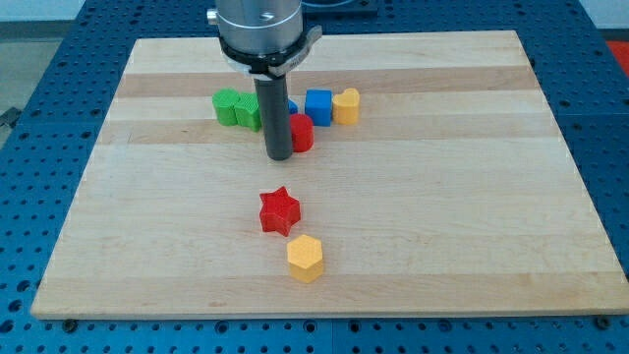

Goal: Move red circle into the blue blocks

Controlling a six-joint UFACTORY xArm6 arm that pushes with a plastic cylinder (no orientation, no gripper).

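Note:
The red circle (302,133) sits near the view's top middle, just below the blue blocks. A blue cube (318,106) stands above and to its right. A second blue block (291,106) is mostly hidden behind the rod. My tip (279,156) is at the red circle's left side, touching or nearly touching it. The dark rod covers part of the red circle's left edge.
Two green blocks (236,108) lie left of the rod. A yellow block (346,105) touches the blue cube's right side. A red star (279,210) and a yellow hexagon (306,258) lie lower down the wooden board (472,197).

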